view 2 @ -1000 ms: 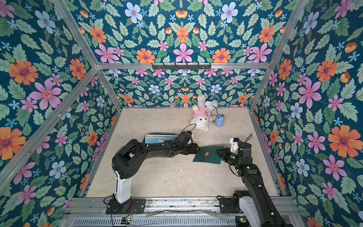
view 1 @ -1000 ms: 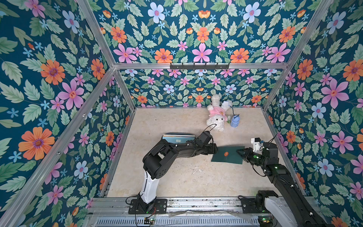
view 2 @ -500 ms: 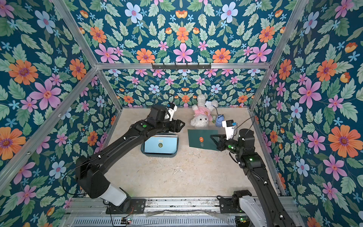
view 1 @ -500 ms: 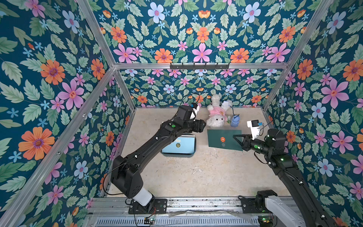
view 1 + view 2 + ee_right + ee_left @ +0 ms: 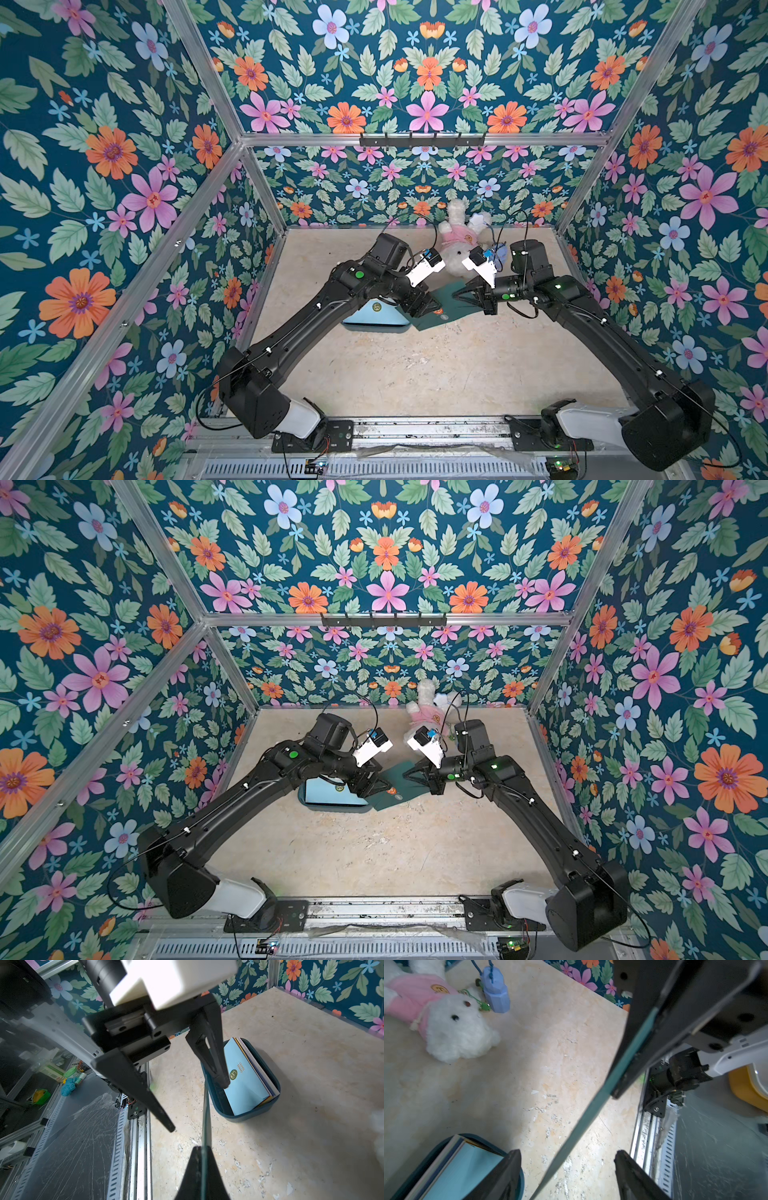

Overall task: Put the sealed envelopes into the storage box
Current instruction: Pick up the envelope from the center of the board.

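**Top views.** Show, in both top views, the right gripper (image 5: 456,294) (image 5: 408,776) pinched tight on the right-hand edge of a dark green envelope (image 5: 455,311) (image 5: 405,791), mid-cell between the two arms and over the beige table (image 5: 415,374). Show the left gripper (image 5: 432,308) (image 5: 380,789) at the envelope's opposite edge, jaws parted. Place the storage box (image 5: 374,329) (image 5: 332,809) just to the left of that envelope, partly beneath the left wrist, with a light-blue envelope (image 5: 370,316) (image 5: 328,794) lying uppermost inside. Place a white plush rabbit (image 5: 455,253) in pink and a small blue toy backpack (image 5: 498,254) near the back wall, apart from the box.

**Left wrist view.** Presents the dark green envelope (image 5: 591,1109) edge-on, as a thin slanted strip passing between the spread fingers (image 5: 508,1174) of the left gripper (image 5: 566,1152) and touching neither. Presents the right gripper (image 5: 611,1089) clamped on the strip's far end. Includes one rounded corner of the storage box (image 5: 521,1185), just beside one left finger, with the light-blue envelope (image 5: 467,1167) on top. Includes the plush rabbit (image 5: 452,1028) and toy backpack (image 5: 496,995) just beside each other on the table.

**Right wrist view.** Looks along the dark green envelope (image 5: 205,1118) from the right gripper (image 5: 200,1150), both fingers closed on the paper. Shows the left gripper (image 5: 198,1107) opposite, one finger on each side of the far edge, with a clear gap to either. Shows the storage box (image 5: 249,1116) beyond, on the table, holding stacked envelopes (image 5: 272,1093), light-blue envelope (image 5: 245,1088) on top, round green seal (image 5: 233,1074) facing up
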{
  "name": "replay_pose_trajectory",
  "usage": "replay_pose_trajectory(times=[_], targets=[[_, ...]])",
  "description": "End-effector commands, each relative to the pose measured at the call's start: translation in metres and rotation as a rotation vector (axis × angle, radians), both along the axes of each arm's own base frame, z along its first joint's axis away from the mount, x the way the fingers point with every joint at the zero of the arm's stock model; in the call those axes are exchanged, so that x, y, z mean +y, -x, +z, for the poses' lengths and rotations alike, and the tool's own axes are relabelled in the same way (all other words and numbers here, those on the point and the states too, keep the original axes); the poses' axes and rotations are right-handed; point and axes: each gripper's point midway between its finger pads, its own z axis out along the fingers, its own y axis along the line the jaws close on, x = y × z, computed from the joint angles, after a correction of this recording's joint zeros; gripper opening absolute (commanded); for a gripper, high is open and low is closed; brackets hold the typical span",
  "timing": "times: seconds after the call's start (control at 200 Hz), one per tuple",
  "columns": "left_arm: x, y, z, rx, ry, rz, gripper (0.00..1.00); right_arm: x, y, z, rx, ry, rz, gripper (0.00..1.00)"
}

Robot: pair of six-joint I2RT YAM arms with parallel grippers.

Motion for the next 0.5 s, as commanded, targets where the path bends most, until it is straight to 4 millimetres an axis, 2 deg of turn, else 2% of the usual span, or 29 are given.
replay_pose_trajectory(times=[0.0,0.075,0.155,0.28,0.285,0.295,0.3,0.305,0.31,0.36,0.405,0.45,0.495], targets=[[0.000,0.015,-0.007,0.033,0.015,-0.068,0.71,0.005,0.013,0.007,-0.012,-0.032,0.090,0.00],[0.003,0.020,-0.014,0.058,0.000,-0.073,0.65,0.007,0.014,0.012,-0.017,-0.048,0.105,0.00],[0.005,0.023,-0.017,0.073,-0.002,-0.070,0.54,0.008,0.013,0.015,-0.018,-0.057,0.117,0.00],[0.008,0.023,-0.015,0.074,0.002,-0.042,0.22,0.010,0.010,0.016,-0.023,-0.065,0.116,0.01],[0.008,0.023,-0.015,0.074,0.003,-0.041,0.21,0.010,0.009,0.016,-0.024,-0.065,0.114,0.06],[0.008,0.023,-0.015,0.073,0.004,-0.037,0.18,0.010,0.009,0.017,-0.028,-0.065,0.109,0.08],[0.008,0.022,-0.015,0.073,0.004,-0.034,0.17,0.010,0.008,0.017,-0.030,-0.066,0.106,0.16],[0.009,0.022,-0.014,0.072,0.006,-0.031,0.15,0.010,0.007,0.017,-0.031,-0.067,0.104,0.19],[0.009,0.022,-0.014,0.071,0.007,-0.029,0.14,0.010,0.007,0.017,-0.030,-0.067,0.101,0.19],[0.010,0.020,-0.008,0.062,0.027,-0.011,0.05,0.010,0.000,0.023,-0.061,-0.083,0.061,0.43],[0.012,0.016,-0.002,0.047,0.059,0.015,0.04,0.008,-0.013,0.027,-0.096,-0.104,-0.029,0.52],[0.015,0.010,0.006,0.022,0.096,0.052,0.00,-0.001,-0.029,0.041,-0.142,-0.164,-0.145,0.59],[0.021,0.002,0.019,-0.011,0.139,0.098,0.00,-0.015,-0.034,0.058,-0.180,-0.258,-0.209,0.68]])
